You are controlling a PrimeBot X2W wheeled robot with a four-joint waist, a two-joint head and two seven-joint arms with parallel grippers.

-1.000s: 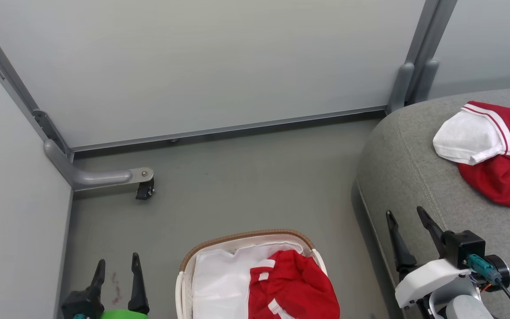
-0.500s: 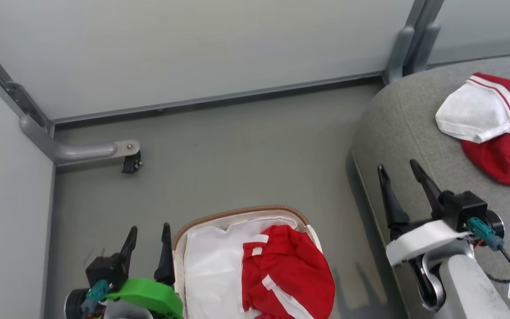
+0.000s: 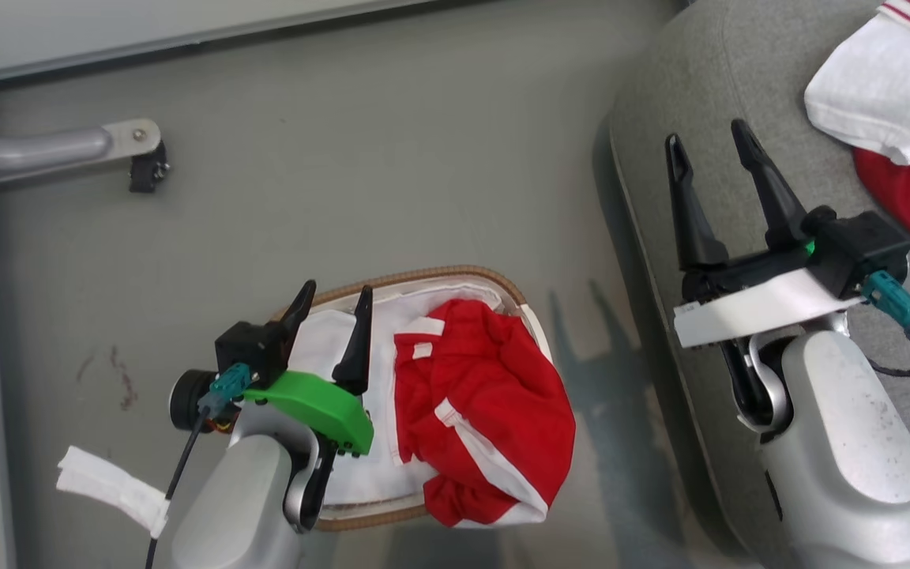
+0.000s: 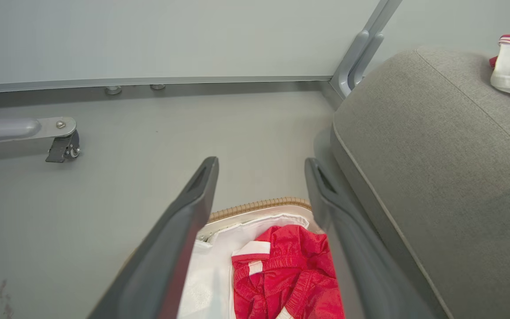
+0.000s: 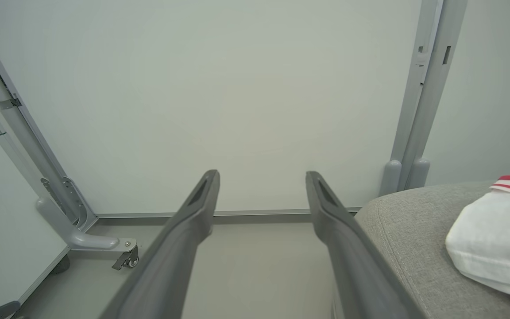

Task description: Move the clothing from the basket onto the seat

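Here, basket [image 3: 423, 276] holding red clothing [image 3: 486, 395], white liner [image 3: 325, 344]

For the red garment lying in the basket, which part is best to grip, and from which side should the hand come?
Probably a raised fold at the middle of the red garment, from above. It lies heaped in the basket, so its folds stand free to pinch, while the basket walls block a sideways approach. The open left hand is nearest.

Pale grey forearms [image 3: 238, 506], long black fingers [image 3: 690, 217], green bracket [image 3: 314, 403] left wrist, white bracket [image 3: 747, 312] right, teal plugs [image 3: 893, 296], black cables [image 3: 178, 484]
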